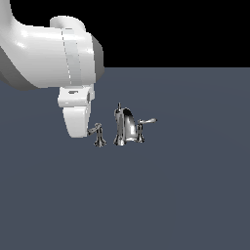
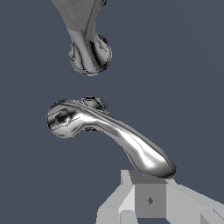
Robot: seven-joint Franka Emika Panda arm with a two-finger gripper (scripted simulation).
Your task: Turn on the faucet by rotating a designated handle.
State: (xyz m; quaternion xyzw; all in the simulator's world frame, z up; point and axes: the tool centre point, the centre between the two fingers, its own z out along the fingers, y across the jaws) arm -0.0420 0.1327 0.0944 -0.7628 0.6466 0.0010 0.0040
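The chrome faucet (image 1: 124, 127) stands on the grey floor, its curved spout between two lever handles. The handle (image 1: 99, 134) on its own post stands apart from the spout toward the exterior view's left, and its lever points at my arm's white end link (image 1: 77, 119). In the wrist view the handle (image 2: 109, 131) runs from its round hub to a broad tip. That tip lies right against the grey block of my gripper (image 2: 148, 192); touching or just apart, I cannot tell. The fingers' spacing does not show. The spout's base (image 2: 89, 52) lies beyond the hub.
The second chrome lever (image 1: 144, 124) stands close against the spout on the exterior view's right. My bulky white arm (image 1: 44, 53) fills the upper left of the exterior view and the gripper shows below it. The dark grey floor (image 1: 146, 195) spreads around the faucet.
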